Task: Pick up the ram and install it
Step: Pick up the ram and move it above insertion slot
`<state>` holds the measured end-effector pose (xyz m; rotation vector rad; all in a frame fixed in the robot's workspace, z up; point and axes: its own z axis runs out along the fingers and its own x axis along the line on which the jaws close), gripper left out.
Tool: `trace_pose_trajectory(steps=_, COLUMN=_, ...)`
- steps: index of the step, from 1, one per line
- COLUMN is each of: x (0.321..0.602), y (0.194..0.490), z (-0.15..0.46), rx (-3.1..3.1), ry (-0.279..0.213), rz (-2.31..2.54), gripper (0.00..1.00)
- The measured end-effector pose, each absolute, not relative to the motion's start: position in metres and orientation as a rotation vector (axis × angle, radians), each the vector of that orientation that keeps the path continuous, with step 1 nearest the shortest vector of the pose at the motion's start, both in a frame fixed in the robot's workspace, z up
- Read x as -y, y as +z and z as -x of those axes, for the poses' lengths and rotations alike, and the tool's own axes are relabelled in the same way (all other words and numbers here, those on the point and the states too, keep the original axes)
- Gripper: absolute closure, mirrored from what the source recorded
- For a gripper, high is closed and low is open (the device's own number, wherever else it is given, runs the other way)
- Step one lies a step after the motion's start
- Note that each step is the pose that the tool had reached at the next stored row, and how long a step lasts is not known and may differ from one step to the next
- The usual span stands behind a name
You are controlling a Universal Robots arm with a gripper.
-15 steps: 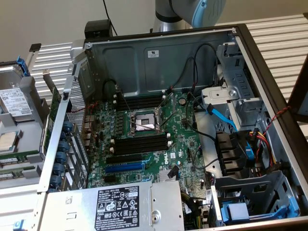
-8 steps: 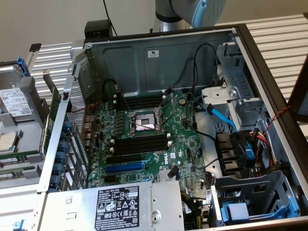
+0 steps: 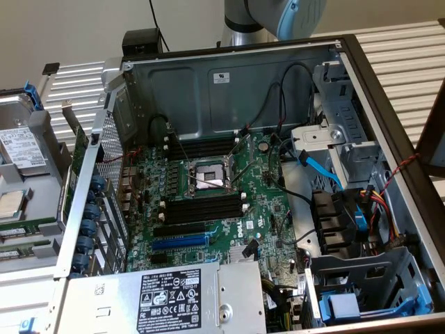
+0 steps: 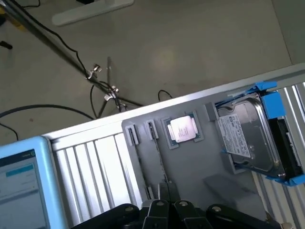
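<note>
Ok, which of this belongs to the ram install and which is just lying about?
Job: ram in the side tray; black memory slots; gripper, shut.
Lying about: hard drive; processor chip; blue expansion slot; power supply.

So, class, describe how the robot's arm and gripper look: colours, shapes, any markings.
The arm is a rounded silver-grey tube section with a light blue cap on its joint. The gripper is black, built of angular links with round pivots. No markings can be made out on either.
</note>
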<state>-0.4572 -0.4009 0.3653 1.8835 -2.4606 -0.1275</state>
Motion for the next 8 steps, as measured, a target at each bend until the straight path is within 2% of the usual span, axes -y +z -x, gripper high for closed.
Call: trace_pose_trajectory(steps=8, x=0.4009, y=0.3648, z=0.4572, rx=2.313, ry=-0.122, rz=-2.054, gripper=0.89)
